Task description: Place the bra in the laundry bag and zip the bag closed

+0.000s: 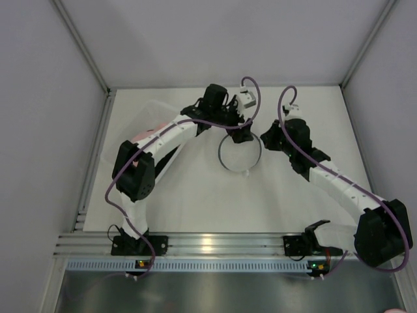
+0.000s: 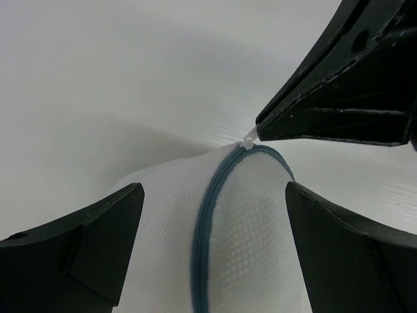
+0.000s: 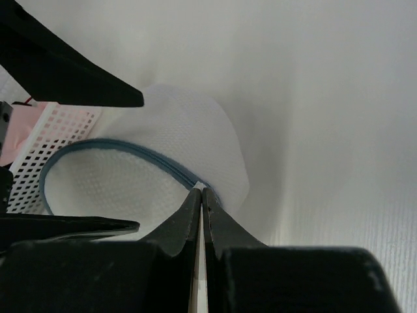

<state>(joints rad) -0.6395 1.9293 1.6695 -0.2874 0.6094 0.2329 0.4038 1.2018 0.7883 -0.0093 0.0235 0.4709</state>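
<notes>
The laundry bag is a round white mesh pouch with a dark rim, lying at the middle back of the table. My left gripper is over its far edge, open, with one finger on each side of the blue zipper seam and the mesh between them. My right gripper comes in from the right, shut on the small white zipper tab at the rim. In the right wrist view its jaws pinch that tab against the bag. The bra is hidden.
A white plastic basket stands at the back left under the left arm, with pink cloth in it. Its white lattice wall shows just behind the bag. Grey walls close in the table, and a metal rail runs along the near edge.
</notes>
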